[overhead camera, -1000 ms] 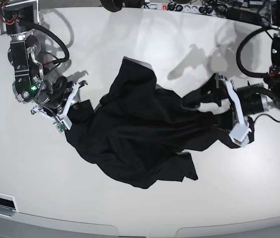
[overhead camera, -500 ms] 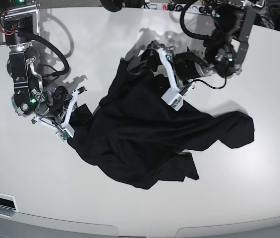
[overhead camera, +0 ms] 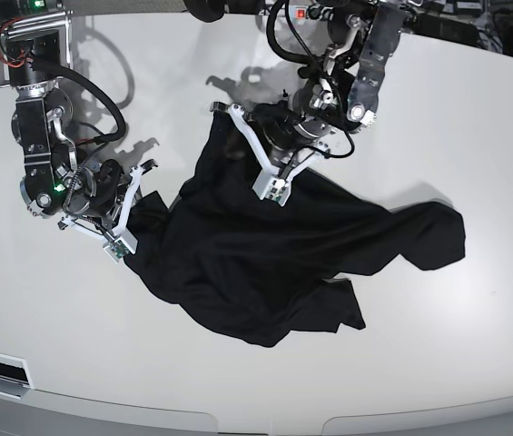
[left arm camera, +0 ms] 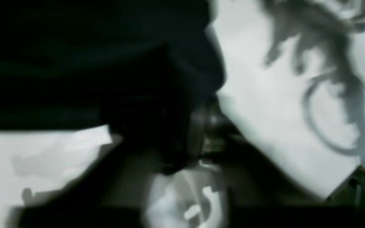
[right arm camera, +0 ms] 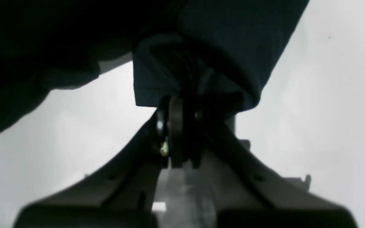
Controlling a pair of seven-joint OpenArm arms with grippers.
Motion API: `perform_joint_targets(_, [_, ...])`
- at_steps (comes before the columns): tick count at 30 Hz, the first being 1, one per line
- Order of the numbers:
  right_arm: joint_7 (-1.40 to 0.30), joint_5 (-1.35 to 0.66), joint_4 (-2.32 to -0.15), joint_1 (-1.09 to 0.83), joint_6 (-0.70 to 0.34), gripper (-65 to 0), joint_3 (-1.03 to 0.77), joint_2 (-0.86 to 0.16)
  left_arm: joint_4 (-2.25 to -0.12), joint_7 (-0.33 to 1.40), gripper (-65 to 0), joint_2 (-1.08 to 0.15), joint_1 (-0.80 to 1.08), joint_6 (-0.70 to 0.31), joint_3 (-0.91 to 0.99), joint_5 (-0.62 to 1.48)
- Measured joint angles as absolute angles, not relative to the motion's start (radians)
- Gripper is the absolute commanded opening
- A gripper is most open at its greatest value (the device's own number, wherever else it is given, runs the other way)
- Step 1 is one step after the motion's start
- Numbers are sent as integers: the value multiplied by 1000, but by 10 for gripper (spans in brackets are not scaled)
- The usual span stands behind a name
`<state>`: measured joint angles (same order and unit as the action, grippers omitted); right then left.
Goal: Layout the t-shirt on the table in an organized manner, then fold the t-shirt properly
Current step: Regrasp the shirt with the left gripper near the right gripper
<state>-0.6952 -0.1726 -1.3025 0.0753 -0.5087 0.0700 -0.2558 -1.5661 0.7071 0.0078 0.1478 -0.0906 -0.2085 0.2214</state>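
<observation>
The black t-shirt (overhead camera: 265,254) lies crumpled in the middle of the white table (overhead camera: 438,363). My right gripper (overhead camera: 138,204) sits at the shirt's left edge. In the right wrist view its jaws (right arm camera: 177,106) are shut on a bunched fold of the dark cloth (right arm camera: 233,47). My left gripper (overhead camera: 233,145) is down on the shirt's upper lobe at the top centre. The left wrist view is blurred, with black cloth (left arm camera: 90,63) heaped over the closing jaws and white table (left arm camera: 280,110) beside them.
A power strip and cables (overhead camera: 329,11) run along the far edge. Both arm bases stand at the back, left (overhead camera: 34,54) and centre-right (overhead camera: 374,36). The shirt's right lobe (overhead camera: 433,232) lies flat, away from both grippers. The table's front edge (overhead camera: 265,422) is close below.
My left arm left the shirt's right side, swung across to its top centre and is closing its jaws there. The right gripper tightened at the left edge and hardly moved.
</observation>
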Motion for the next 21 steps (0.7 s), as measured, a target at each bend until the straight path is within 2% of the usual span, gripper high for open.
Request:
perform_joint_targets(4, [-673,-172,-1303,88,-543,-650,70,-263,-1580,755,-650,6,133,-90,-208,201])
perform_joint_targets(9, [-673,-171,-1372,120,-489,-650,70,-309,-1741,909,-650,-33,91,-200,-208,201])
perform_joint_targets(15, [-741,-178,-1597,118,-432,-650,70,-421,-1969,917,-650,-183,99,-225,-209,99])
perform_joint_targets(21, [-772,-191,-1765,122,-395,-650,72,-505,-2046,883,-650,-377,100,-181,-207,-7])
